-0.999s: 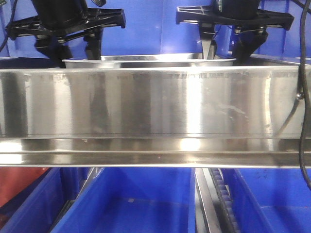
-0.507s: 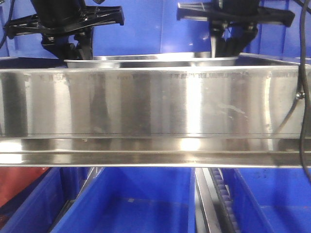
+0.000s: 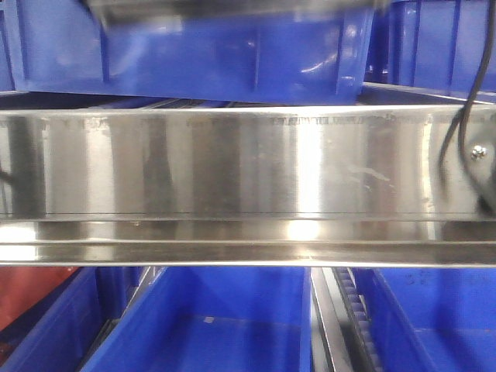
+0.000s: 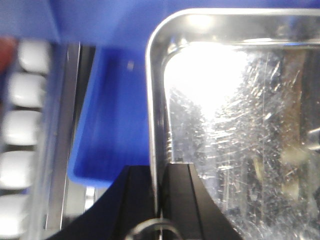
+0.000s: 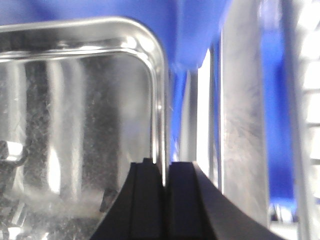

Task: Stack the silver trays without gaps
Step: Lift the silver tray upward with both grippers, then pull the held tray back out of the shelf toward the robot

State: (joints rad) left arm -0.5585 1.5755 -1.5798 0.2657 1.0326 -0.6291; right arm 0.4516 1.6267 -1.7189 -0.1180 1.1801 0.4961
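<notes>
- Left gripper [image 4: 159, 205]: black fingers pinched tight on the side rim of the shiny rectangular stainless-steel tray [image 4: 230, 115], near a rounded corner.
- Right gripper [image 5: 163, 200]: likewise clamped on the tray's opposite rim.
- Front view: tray only a blur at the top edge, over a blue plastic crate [image 3: 232, 54], beyond the wide brushed-steel band [image 3: 232, 163].

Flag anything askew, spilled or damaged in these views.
Nothing is spilled or askew. The silver tray has a floor covered in fine scratches, most visible under the glare near its corner; this looks like ordinary wear, not damage. The left gripper and right gripper each clamp its rim.
</notes>
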